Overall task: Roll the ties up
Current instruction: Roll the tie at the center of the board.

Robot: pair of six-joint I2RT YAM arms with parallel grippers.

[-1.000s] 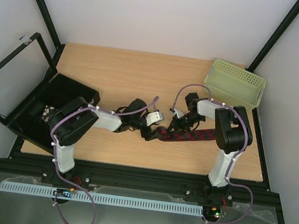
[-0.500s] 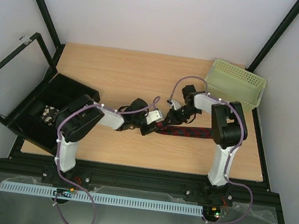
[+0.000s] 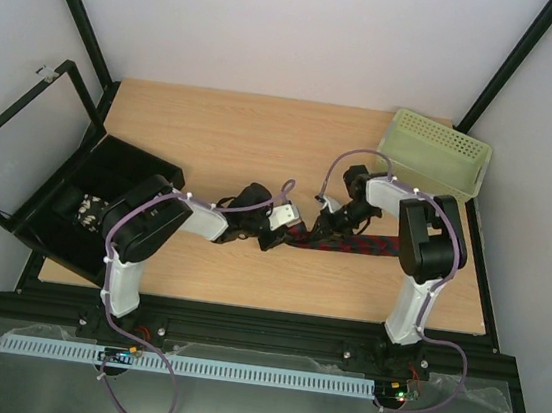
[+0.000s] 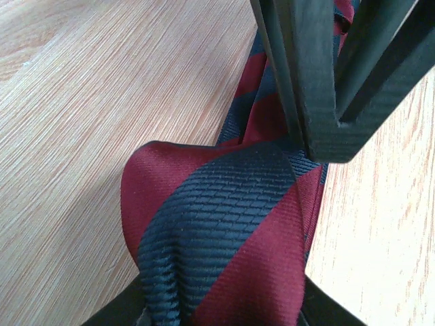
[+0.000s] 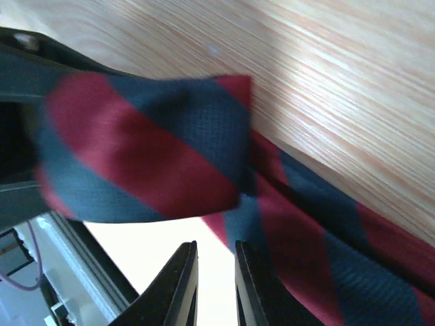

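- Holding the turned-over end of the tie [image 4: 224, 238], the left gripper [image 3: 275, 233] has its jaws closed on the fabric. The fold bulges out just ahead of the jaws, and the grip appears meant to keep this first turn from springing open.
- The right gripper [image 3: 329, 225] stands just beyond the left jaws, tip-down on the flat run of the tie. Its jaws are nearly together with a narrow bright gap, and nothing is seen between them. Whether the tips nip the fabric edge cannot be told.
- Judgement: the right tips act as a hold-down, pinning the strip to the table [image 3: 214, 138] so that the left jaws can turn the fold over against a fixed point.
- The rest of the tie trails away from both sets of jaws, lying flat and unrolled on the far side of the right gripper.
- Judgement: the roll is barely begun, with one loose fold only.
- Risk, as judged: the fold is slack, so it may flatten if either hold eases.
- The basket [image 3: 434, 150] and the box [image 3: 107, 186] lie well apart from both jaws and play no part in this step.
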